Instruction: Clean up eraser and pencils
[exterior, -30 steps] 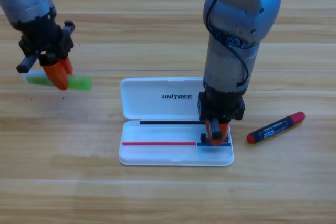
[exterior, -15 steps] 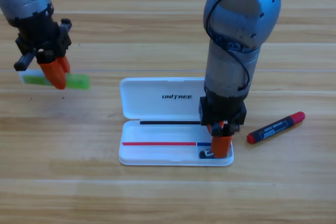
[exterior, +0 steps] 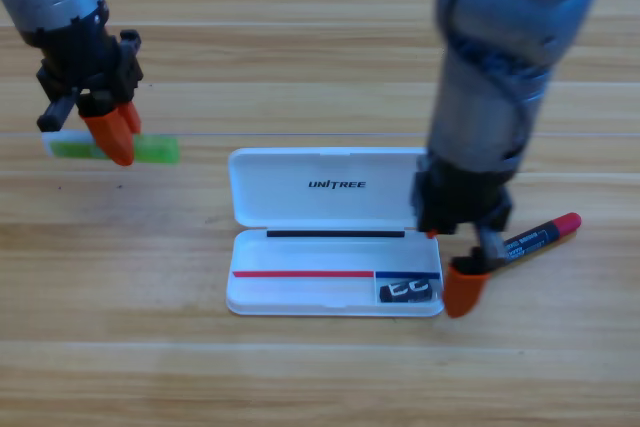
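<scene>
Black with white lettering, the eraser [exterior: 409, 291] is lying flat in the lower tray of the open white pencil case [exterior: 300, 209], at the tray's right end, and nothing is touching it. This case, marked UNITREE on its raised lid, is sitting near the middle of the wooden table [exterior: 300, 377].

Just beside the case's right edge, the right gripper [exterior: 468, 287] is pointing down at the tabletop, outside the tray and apart from the eraser. One orange jaw is showing broad at its tip, and the jaws are parted wide. Nothing is visibly held in them. The grey right arm is coming down from the picture's top right.

The black-barrelled pen [exterior: 540, 235] with red ends is lying slanted on the table to the right of the case; its lower left end is hidden behind the right gripper, so contact there cannot be judged.

Well apart on the left, the pale green pencil [exterior: 150, 150] is being held roughly level above the wood. The left gripper [exterior: 115, 135] is pointing down over the pencil's middle, its orange jaws standing close together in front of the green bar. They are gripping the pencil.
</scene>
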### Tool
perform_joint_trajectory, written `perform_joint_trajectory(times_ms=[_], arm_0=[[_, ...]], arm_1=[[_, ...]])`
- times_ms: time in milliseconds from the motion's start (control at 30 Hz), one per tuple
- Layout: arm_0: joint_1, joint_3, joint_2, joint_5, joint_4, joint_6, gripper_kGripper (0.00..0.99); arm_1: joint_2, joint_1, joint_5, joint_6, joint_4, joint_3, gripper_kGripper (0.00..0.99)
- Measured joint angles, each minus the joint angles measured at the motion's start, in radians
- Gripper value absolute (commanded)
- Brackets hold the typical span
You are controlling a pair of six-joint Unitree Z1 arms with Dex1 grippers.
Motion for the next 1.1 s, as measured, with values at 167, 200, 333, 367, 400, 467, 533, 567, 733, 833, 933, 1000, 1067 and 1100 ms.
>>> perform_joint_trajectory(times_ms=[167, 200, 333, 367, 400, 467, 533, 567, 733, 833, 933, 1000, 1067, 1100], arm_0=[[-0.040, -0.012, -0.018, -0.003, 0.005, -0.048, 0.074], [-0.047, -0.012, -0.029, -0.013, 0.015, -0.052, 0.074], [-0.069, -0.013, -0.065, -0.093, 0.078, -0.047, 0.072], [-0.074, -0.013, -0.072, -0.113, 0.086, -0.032, 0.074], [-0.079, -0.010, -0.080, -0.130, 0.090, -0.012, 0.074], [-0.091, -0.006, -0.092, -0.141, 0.091, 0.003, 0.074], [-0.105, -0.004, -0.096, -0.141, 0.091, 0.007, 0.074], [-0.115, -0.003, -0.095, -0.141, 0.091, 0.007, 0.074], [-0.185, -0.006, -0.082, -0.118, 0.076, 0.008, 0.074], [-0.222, -0.015, -0.053, -0.104, 0.063, 0.008, 0.074], [-0.255, -0.022, -0.014, -0.101, 0.055, 0.018, 0.074], [-0.275, -0.023, 0.011, -0.097, 0.047, 0.025, 0.074], [-0.293, -0.030, 0.032, -0.084, 0.036, 0.025, 0.074], [-0.305, -0.051, 0.049, -0.073, 0.031, 0.019, 0.072]], arm_1=[[-0.185, 0.000, 0.026, -0.050, 0.000, 0.183, 0.904], [-0.215, -0.001, 0.026, -0.072, 0.000, 0.217, 0.904], [-0.266, -0.023, 0.024, -0.194, 0.000, 0.317, 0.902], [-0.265, -0.036, 0.022, -0.223, 0.000, 0.333, 0.902], [-0.262, -0.052, 0.020, -0.243, 0.000, 0.342, 0.902], [-0.249, -0.086, 0.014, -0.282, -0.011, 0.346, 0.904], [-0.228, -0.117, 0.009, -0.300, -0.063, 0.348, 0.904], [-0.217, -0.132, 0.007, -0.314, -0.095, 0.348, 0.904], [-0.158, -0.184, -0.023, -0.366, -0.187, 0.348, 0.988], [-0.127, -0.207, -0.024, -0.376, -0.228, 0.348, 0.990], [-0.103, -0.225, -0.024, -0.411, -0.256, 0.340, 0.990], [-0.086, -0.233, -0.024, -0.424, -0.264, 0.334, 0.990], [-0.077, -0.240, -0.024, -0.426, -0.267, 0.326, 0.990], [-0.070, -0.243, -0.024, -0.429, -0.267, 0.320, 0.990]])
